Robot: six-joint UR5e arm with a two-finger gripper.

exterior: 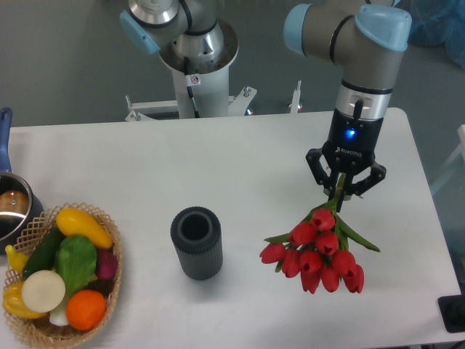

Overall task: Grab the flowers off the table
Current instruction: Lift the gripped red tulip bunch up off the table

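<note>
Red flowers (318,251) hang blooms-down over the table (240,160), stems (green) pinched in the tool (341,195).

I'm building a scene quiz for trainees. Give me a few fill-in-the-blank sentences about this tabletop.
1. The gripper is closed on the stems of the ____ flowers.
2. The dark ribbed cylinder stands ____ of the flowers in the image.
3. The vegetables lie in a woven ____ at the table's left edge.

Missing words: red; left; basket
</note>
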